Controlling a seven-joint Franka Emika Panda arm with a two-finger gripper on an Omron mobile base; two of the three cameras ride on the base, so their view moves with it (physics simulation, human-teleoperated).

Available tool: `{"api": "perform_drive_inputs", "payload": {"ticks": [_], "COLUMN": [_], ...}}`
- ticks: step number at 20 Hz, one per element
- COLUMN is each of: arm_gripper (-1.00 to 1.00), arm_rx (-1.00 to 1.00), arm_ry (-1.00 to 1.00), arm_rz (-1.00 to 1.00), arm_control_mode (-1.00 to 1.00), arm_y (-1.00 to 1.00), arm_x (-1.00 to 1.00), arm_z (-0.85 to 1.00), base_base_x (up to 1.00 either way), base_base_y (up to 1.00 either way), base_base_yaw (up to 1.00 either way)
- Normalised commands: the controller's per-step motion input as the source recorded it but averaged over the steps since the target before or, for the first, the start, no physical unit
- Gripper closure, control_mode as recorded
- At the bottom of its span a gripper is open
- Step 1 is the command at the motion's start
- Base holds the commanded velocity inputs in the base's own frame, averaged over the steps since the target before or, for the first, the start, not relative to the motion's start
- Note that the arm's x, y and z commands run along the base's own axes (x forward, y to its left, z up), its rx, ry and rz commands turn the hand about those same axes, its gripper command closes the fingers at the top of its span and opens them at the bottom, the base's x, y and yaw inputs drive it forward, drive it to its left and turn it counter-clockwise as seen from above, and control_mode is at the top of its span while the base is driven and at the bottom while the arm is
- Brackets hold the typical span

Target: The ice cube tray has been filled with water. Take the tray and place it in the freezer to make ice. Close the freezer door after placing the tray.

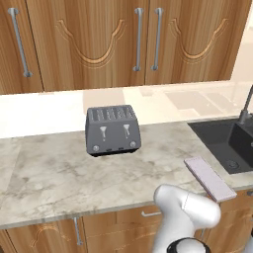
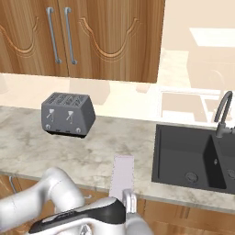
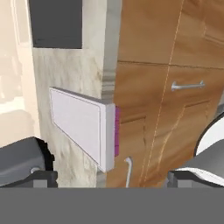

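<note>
I'm seeing the ice cube tray point(image 1: 209, 178) lying near the counter's point(image 1: 59, 173) front edge, between the 4-slot toaster point(image 1: 112, 130) and the dark sink point(image 1: 228, 141), with my arm's white elbow point(image 1: 185, 207) rising just below it.

The ice cube tray point(image 1: 209, 178) is pale lilac-white on top, and the hand view shows a magenta-pink strip along its underside edge. The toaster point(image 1: 112, 130) is dark grey with lighter grey levers. The tabletop point(image 1: 59, 173) is beige-grey marble with cloudy veining. The cabinets point(image 1: 99, 39) are warm brown wood grain with carved curves and grey bar handles. The sink point(image 2: 193, 158) is matte black, its faucet point(image 2: 223, 114) dark grey. The arm point(image 1: 185, 212) is glossy white with dark joints.
</note>
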Motion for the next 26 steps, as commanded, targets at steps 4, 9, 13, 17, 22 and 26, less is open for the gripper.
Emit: {"api": "perform_drive_inputs", "payload": {"ticks": [4, 9, 13, 17, 22, 26], "arm_gripper": [-1.00, -1.00, -1.00, -1.00, -1.00, -1.00], "arm_rx": [0.24, 0.14, 0.01, -0.01, -0.04, -0.05], "arm_ry": [0.00, 0.00, 0.00, -0.10, -0.12, -0.16], "arm_rz": [0.11, 0.17, 0.12, 0.01, 0.00, 0.00], "arm_control_mode": [-1.00, -1.00, -1.00, -1.00, -1.00, -1.00], "arm_y": [0.00, 0.11, 0.14, 0.07, 0.06, 0.16], "arm_x": [0.41, 0.37, 0.13, 0.00, 0.00, 0.06], "arm_z": [-0.15, -0.28, -0.35, -0.19, -0.03, 0.00], "base_base_x": [0.00, 0.00, 0.00, 0.00, 0.00, 0.00], "base_base_y": [0.00, 0.00, 0.00, 0.00, 0.00, 0.00], "base_base_yaw": [0.00, 0.00, 0.00, 0.00, 0.00, 0.00]}}
